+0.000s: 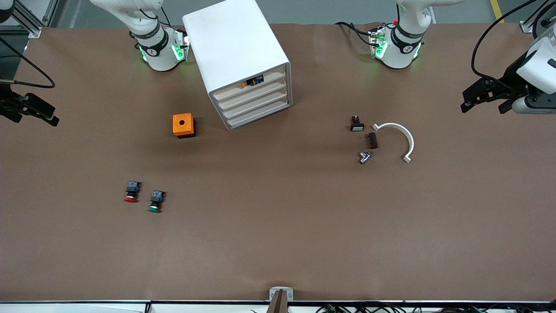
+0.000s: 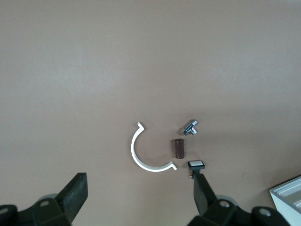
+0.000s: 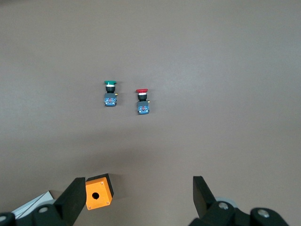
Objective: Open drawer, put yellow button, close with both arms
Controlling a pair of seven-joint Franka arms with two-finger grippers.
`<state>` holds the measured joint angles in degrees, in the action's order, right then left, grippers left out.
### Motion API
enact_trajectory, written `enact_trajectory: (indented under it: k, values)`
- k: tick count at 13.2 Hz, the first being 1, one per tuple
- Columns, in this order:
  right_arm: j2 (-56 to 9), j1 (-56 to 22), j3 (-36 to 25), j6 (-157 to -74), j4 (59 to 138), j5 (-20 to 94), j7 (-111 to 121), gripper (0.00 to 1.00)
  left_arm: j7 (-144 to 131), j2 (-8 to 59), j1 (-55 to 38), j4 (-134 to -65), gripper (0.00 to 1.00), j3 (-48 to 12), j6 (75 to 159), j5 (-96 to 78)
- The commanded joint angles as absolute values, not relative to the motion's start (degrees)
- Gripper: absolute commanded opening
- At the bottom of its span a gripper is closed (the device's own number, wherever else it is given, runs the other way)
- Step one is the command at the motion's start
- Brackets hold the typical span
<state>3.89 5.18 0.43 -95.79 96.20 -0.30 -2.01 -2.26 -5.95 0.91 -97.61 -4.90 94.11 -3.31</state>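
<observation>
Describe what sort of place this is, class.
Probably a robotics lab bench: a brown-covered table, a white drawer cabinet, industrial push buttons, red and green, and both open grippers, left and right, waiting at the table's ends.

Yellow button (image 1: 252,81) lies in the cabinet's (image 1: 236,48) topmost drawer (image 1: 252,85).

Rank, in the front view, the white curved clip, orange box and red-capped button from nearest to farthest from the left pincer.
From the left pincer, open at the left arm's end:
1. White curved clip, that end.
2. Orange box, beside the cabinet.
3. Red-capped button, right arm's end.
</observation>
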Motion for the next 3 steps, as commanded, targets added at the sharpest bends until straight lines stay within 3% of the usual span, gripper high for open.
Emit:
enact_trajectory:
  k: [1,3]
  values:
    - [3.87,4.92,0.62,-95.27,95.71,-1.58,-3.34,1.0,-2.64,-5.19,1.49,-95.71,0.99,-5.36,92.81,-2.28]
    - [3.87,4.92,0.62,-95.27,95.71,-1.67,-3.34,1.0,-2.72,-4.92,1.41,-95.63,0.99,-5.27,92.72,-2.29]
